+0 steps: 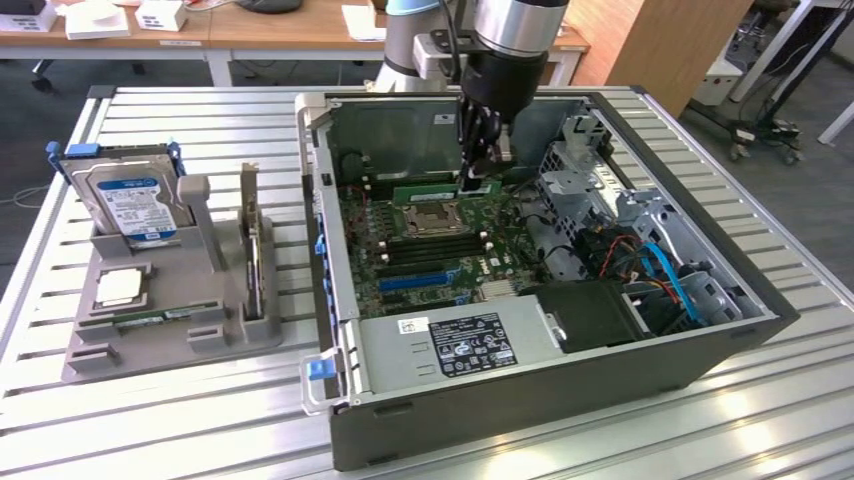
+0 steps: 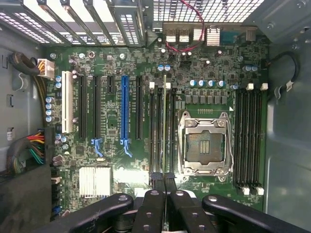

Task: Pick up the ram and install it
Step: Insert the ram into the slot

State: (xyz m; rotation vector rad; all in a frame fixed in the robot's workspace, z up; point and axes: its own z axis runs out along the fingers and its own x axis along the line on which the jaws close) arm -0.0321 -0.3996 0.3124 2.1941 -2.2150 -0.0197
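Claw (image 2: 164, 182), pinched nearly shut: I am gripping the ram (image 2: 164, 121) at the DIMM slots (image 2: 172, 131); tilt is slight.

Background: slatted grey metal tabletop (image 1: 174, 110). Behind it, wooden desks (image 1: 267, 35) with white boxes (image 1: 160, 14) and papers (image 1: 360, 20). Dark grey floor (image 1: 34, 120). At the exterior view's right, a wooden panel (image 1: 661, 45), with a wheeled stand (image 1: 763, 125) near it. Even indoor light.
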